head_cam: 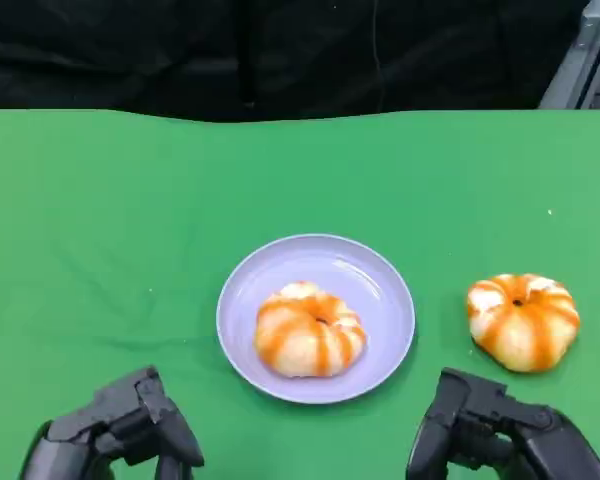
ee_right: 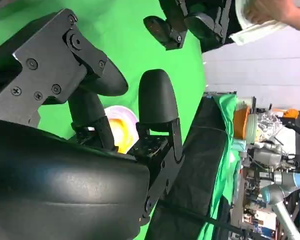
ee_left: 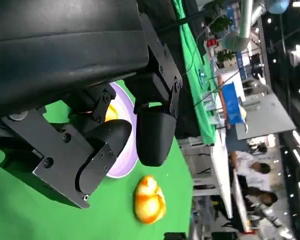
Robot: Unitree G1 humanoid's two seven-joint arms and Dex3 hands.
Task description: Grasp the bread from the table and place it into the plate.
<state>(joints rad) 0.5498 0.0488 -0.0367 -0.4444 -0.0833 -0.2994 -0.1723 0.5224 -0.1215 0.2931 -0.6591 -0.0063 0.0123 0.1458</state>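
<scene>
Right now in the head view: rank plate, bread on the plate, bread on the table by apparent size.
1. Lavender plate, clearly the largest.
2-3. Bread on the plate and bread on the table: these look about the same size, too close to rank.

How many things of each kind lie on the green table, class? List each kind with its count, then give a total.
Bread: 2, one on the plate and one on the table to the plate's right
Plate: 1
Total: 3
</scene>
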